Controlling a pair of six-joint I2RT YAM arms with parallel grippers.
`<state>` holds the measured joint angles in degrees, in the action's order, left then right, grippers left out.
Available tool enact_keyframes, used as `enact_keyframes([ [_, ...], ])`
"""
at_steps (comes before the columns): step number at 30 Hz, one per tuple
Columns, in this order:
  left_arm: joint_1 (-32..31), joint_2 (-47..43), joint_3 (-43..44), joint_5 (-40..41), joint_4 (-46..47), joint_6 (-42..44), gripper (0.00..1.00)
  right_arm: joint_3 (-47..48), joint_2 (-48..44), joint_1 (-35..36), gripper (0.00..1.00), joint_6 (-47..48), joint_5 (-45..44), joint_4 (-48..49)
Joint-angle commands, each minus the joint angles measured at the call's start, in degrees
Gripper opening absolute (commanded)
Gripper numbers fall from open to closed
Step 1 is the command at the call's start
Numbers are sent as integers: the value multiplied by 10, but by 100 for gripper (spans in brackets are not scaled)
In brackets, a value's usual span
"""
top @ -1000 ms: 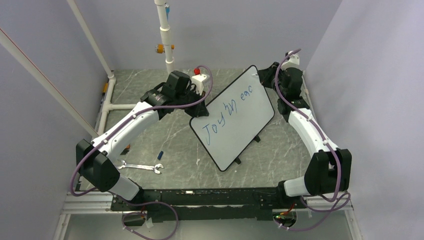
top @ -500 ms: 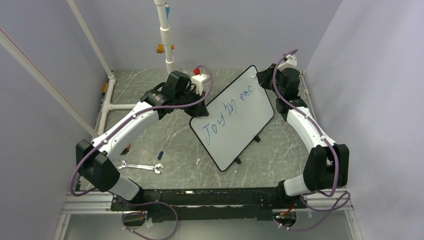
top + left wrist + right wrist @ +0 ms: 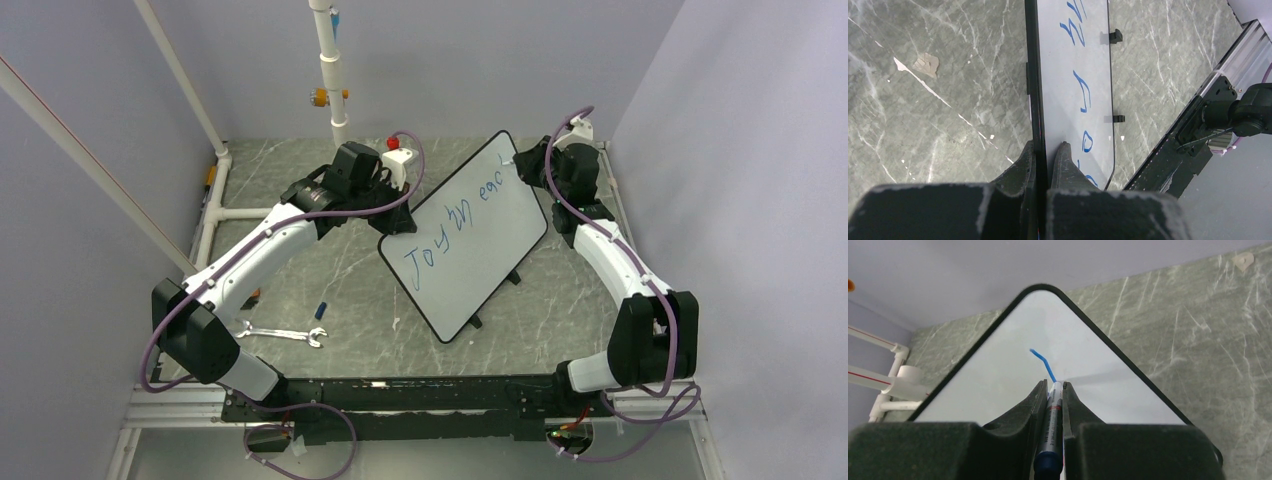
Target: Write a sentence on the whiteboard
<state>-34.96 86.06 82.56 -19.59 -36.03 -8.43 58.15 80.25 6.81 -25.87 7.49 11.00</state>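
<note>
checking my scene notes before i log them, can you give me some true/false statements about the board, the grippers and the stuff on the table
1. The left gripper is clamped on the edge of the whiteboard. True.
2. The right gripper is empty. False: it is shut on a marker, whose tip is on the whiteboard.
3. The writing on the whiteboard is red. False: it is blue.
4. A wrench lies on the table near the left arm. True.
</note>
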Motion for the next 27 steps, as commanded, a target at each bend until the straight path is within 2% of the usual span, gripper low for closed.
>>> enact_keyframes([
  [1,1,0,-17,131,-30,152,0,-36,-19,1,0,2,5,9],
  [11,1,1,-16,127,-30,152,0,-60,-34,2,0,-10,12,8],
  [27,1,4,-14,120,-30,150,0,39,13,2,0,-22,15,-8],
])
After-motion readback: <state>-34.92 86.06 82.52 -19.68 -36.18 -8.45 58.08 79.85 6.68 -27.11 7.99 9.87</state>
